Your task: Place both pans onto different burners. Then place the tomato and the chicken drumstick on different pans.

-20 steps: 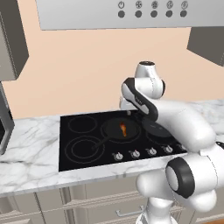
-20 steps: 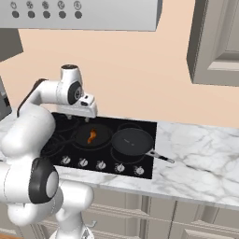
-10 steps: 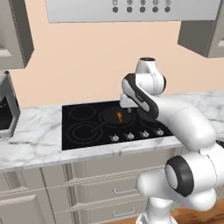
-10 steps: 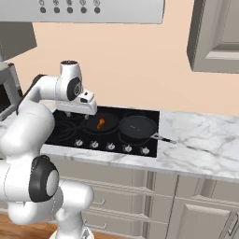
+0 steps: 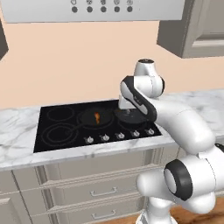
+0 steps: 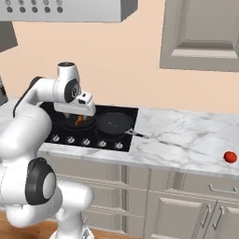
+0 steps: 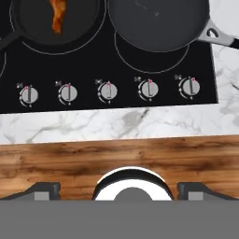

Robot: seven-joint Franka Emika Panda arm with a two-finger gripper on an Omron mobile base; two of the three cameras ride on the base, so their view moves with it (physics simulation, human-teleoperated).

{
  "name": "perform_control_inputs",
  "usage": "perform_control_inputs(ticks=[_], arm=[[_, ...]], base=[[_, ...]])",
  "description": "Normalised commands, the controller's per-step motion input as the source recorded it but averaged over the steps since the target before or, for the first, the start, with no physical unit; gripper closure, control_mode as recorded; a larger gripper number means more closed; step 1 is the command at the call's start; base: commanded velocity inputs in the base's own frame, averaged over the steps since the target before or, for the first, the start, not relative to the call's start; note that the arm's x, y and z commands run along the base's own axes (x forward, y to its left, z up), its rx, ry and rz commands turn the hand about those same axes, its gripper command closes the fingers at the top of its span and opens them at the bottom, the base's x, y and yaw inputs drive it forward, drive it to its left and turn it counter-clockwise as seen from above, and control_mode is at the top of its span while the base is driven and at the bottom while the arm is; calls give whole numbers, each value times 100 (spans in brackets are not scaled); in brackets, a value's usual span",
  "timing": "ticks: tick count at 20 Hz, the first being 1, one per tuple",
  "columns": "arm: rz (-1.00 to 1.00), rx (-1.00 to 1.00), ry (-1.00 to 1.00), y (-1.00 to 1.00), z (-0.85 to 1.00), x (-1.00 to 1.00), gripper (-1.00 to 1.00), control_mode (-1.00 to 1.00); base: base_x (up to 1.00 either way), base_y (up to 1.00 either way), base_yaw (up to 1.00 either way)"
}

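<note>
Two black pans sit on the cooktop's burners. The left pan holds the orange-brown chicken drumstick. The right pan has nothing in it, and its handle points right toward the counter. The red tomato lies far to the right on the marble counter. My gripper hangs open above the cooktop's front edge, holding nothing, with both fingertips spread wide.
A row of silver knobs lines the front of the black cooktop. Marble counter stretches right of it. Wall cabinets and a range hood hang above, with drawers below.
The whole picture has shifted: the base has driven right, so the cooktop sits further left and the tomato has come into the right base view. The gripper stays open.
</note>
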Motion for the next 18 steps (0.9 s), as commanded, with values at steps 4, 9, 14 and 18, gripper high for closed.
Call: perform_control_inputs(ticks=[4,9,14,18], arm=[[0,0,0,0,0,0,-100,100],[0,0,0,0,0,0,-100,100],[0,0,0,0,0,0,-100,100],[0,0,0,0,0,0,-100,100]], base=[[0,-80,-7],[3,-59,-8],[18,-54,-3],[38,-46,0]])
